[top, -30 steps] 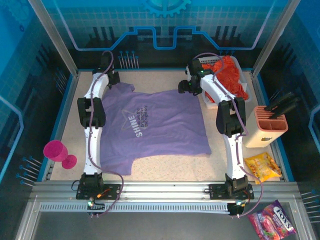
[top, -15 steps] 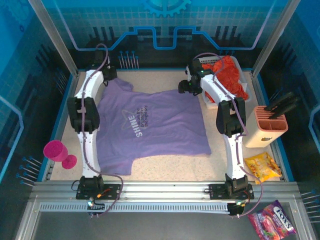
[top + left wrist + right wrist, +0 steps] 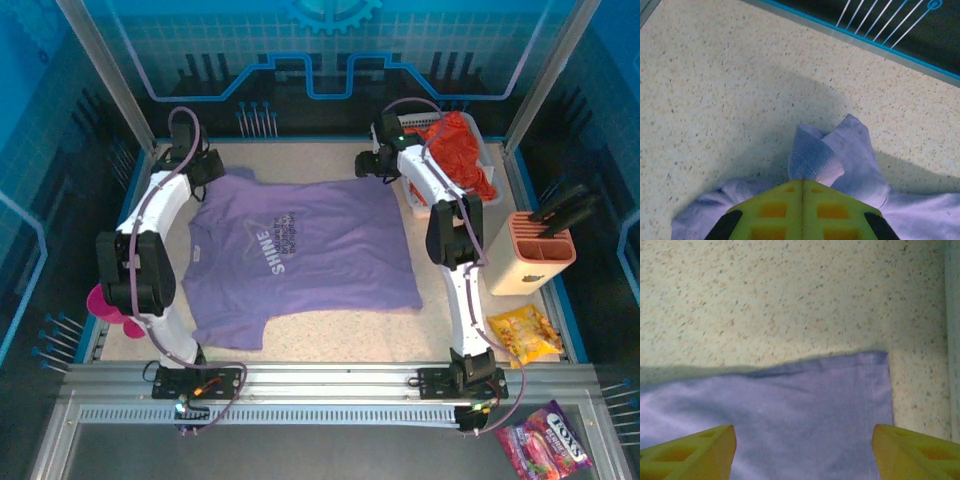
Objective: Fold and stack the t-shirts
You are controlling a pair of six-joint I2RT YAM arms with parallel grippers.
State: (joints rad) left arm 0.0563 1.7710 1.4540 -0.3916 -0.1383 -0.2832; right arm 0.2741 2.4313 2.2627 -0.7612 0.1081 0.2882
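The lavender t-shirt [image 3: 310, 255] is spread mid-table. Its far-left sleeve [image 3: 825, 155], pinched by the closed left gripper [image 3: 212, 172], has been lifted above the table. The wide-open right gripper [image 3: 368, 166] is held over the hem corner [image 3: 875, 365]. The orange t-shirt [image 3: 462, 150] is left in the basket [image 3: 418, 205].

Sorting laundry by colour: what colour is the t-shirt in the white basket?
That t-shirt is bright orange-red, clearest in the top external view.

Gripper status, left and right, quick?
Left gripper: shut on the purple shirt, pinching its sleeve.
Right gripper: open above the shirt's hem corner, holding nothing.
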